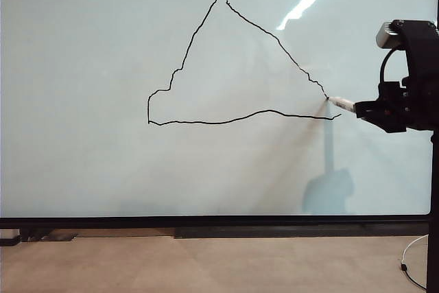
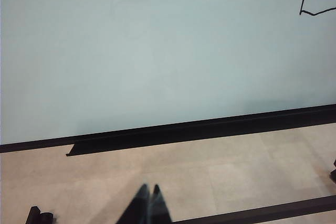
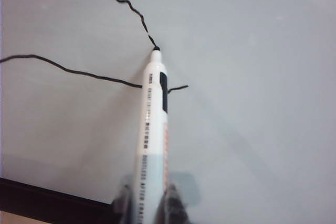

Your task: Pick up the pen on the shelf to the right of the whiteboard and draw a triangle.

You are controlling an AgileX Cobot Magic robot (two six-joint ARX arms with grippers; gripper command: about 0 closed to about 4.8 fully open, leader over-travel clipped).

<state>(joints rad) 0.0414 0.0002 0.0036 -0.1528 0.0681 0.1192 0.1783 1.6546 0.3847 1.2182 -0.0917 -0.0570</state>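
Right wrist view shows the right gripper (image 3: 148,203) pinching the slim white marker pen (image 3: 152,129), tip on the glossy pale whiteboard (image 3: 252,77) near the wobbly black triangle's (image 1: 233,66) right corner; keep pressure light and steady down to the base. Left gripper (image 2: 148,192), fingers pressed together, is held idle well above the floor.

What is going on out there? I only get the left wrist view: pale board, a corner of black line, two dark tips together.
Observer: That line is one corner of a triangle drawn on the whiteboard; the exterior view shows its whole outline, with a small gap at the peak.
Operator: Who drew it?
Observer: The right end effector is shut on a white pen, its tip at the lower end of the triangle's right side.
Operator: Is that corner joined?
Observer: Not quite. In the right wrist view the tip sits above the base line, which runs on past the pen.
Operator: And my dark tips?
Observer: That is the left end effector, shut, holding nothing.
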